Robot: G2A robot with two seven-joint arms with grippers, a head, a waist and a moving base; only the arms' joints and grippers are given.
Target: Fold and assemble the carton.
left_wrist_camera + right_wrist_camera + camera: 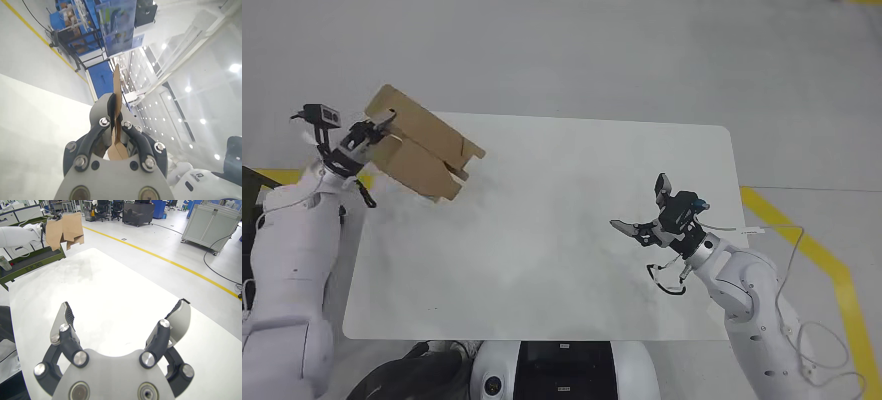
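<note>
A flat brown carton (420,143) hangs in the air above the table's far left corner, its flaps loose. My left gripper (370,133) is shut on one edge of it; in the left wrist view the carton (117,89) stands edge-on between the pads of my left gripper (116,109). From the right wrist view the carton (65,230) appears far off, held up past the table's far corner. My right gripper (640,207) stands open over the right part of the table, with nothing between its fingers; my right gripper (125,308) points across the bare tabletop.
The white table (562,260) has rounded corners and bears nothing else. A yellow floor line (802,250) runs past its right side. A green cart (34,260) stands beside the table's left side, behind the left arm.
</note>
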